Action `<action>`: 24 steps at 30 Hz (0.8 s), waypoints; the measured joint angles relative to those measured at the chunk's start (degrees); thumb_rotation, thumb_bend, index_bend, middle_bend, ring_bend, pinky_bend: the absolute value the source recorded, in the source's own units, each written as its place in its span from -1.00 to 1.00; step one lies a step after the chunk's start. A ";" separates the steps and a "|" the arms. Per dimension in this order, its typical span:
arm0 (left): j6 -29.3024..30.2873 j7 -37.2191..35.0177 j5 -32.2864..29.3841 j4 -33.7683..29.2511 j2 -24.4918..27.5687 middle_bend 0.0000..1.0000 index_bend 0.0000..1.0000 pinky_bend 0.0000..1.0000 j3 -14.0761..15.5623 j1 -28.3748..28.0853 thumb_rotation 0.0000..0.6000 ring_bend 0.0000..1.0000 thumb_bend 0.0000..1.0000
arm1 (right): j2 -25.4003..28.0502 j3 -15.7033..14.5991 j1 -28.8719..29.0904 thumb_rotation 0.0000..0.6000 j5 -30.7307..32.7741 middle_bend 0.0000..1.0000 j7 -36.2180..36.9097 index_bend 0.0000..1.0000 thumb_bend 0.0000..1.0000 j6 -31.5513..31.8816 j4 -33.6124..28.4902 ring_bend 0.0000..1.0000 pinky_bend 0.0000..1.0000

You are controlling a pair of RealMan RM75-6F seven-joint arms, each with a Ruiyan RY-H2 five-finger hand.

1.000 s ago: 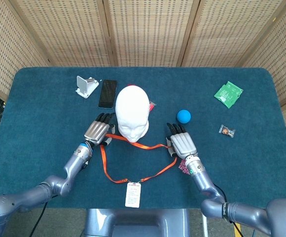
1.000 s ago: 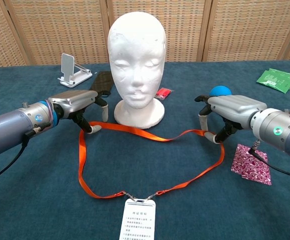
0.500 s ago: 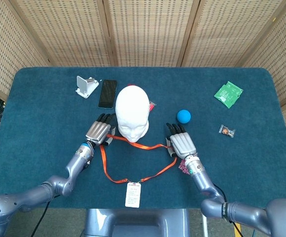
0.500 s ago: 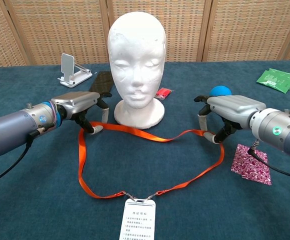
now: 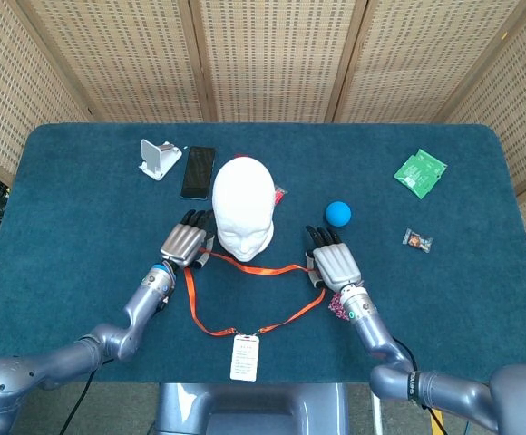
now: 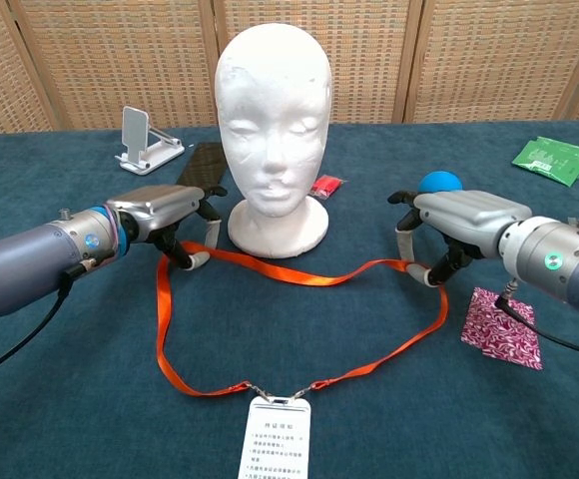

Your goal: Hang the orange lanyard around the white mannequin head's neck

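Observation:
The white mannequin head (image 5: 243, 204) (image 6: 273, 120) stands upright mid-table, facing me. The orange lanyard (image 5: 190, 304) (image 6: 160, 319) lies as an open loop on the blue cloth in front of its base, its white badge (image 5: 244, 357) (image 6: 276, 437) nearest me. My left hand (image 5: 186, 243) (image 6: 165, 215) pinches the loop's far left corner just beside the base. At the loop's right corner, my right hand (image 5: 334, 261) (image 6: 459, 225) pinches the strap under its curled fingers. The strap between the two hands runs slack along the table in front of the neck.
A blue ball (image 5: 338, 213) (image 6: 439, 182) sits just behind my right hand. A patterned pink packet (image 6: 502, 327) lies under the right wrist. Behind the head are a black phone (image 5: 198, 171), a white phone stand (image 5: 159, 159) and a small red item (image 6: 325, 187). A green packet (image 5: 421, 172) lies far right.
My left hand has crept slightly right and forward toward the head's base. The right hand and the badge have not moved.

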 measured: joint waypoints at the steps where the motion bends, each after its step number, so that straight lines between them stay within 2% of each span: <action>1: 0.22 -0.22 0.12 -0.09 0.05 -1.00 0.41 -1.00 -0.01 0.05 1.00 -1.00 -0.04 | 0.08 -0.01 -0.03 1.00 -0.06 -1.00 0.02 0.40 0.30 0.03 -0.09 -1.00 -1.00; 11: 2.99 -2.89 2.54 -1.90 1.42 -1.00 0.63 -1.00 0.68 1.19 1.00 -1.00 -0.04 | 1.13 -0.55 -0.71 1.00 -1.04 -1.00 0.23 0.41 0.30 0.92 -2.18 -1.00 -1.00; 18: 11.71 -5.80 8.18 -5.75 3.78 -1.00 0.64 -1.00 3.66 5.36 1.00 -1.00 -0.04 | 3.70 -2.04 -2.75 1.00 -3.42 -1.00 -0.31 0.41 0.30 4.40 -8.89 -1.00 -1.00; 24: 16.46 -7.14 10.29 -7.70 4.96 -1.00 0.64 -1.00 5.32 8.51 1.00 -1.00 -0.04 | 5.33 -3.39 -4.25 1.00 -5.23 -1.00 -1.56 0.42 0.30 6.78 -12.62 -1.00 -1.00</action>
